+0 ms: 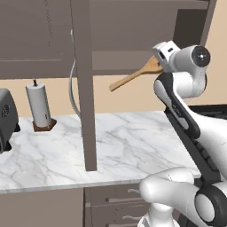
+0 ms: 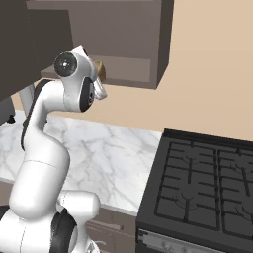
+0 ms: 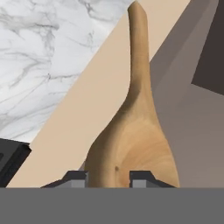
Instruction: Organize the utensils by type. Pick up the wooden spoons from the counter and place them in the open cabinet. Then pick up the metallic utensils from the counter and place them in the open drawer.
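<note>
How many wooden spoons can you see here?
1. The wooden spoon is held up in the gripper by its bowl, handle pointing down and to the left. Others could be hidden from these cameras.

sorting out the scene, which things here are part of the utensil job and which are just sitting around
Part of the job:
- tan wooden spoon, clamped in the two-finger gripper
- dark grey-brown wall cabinet
- white marble counter

Just sitting around:
- white paper towel roll on a brown stand
- black gas stove
- grey toaster oven
</note>
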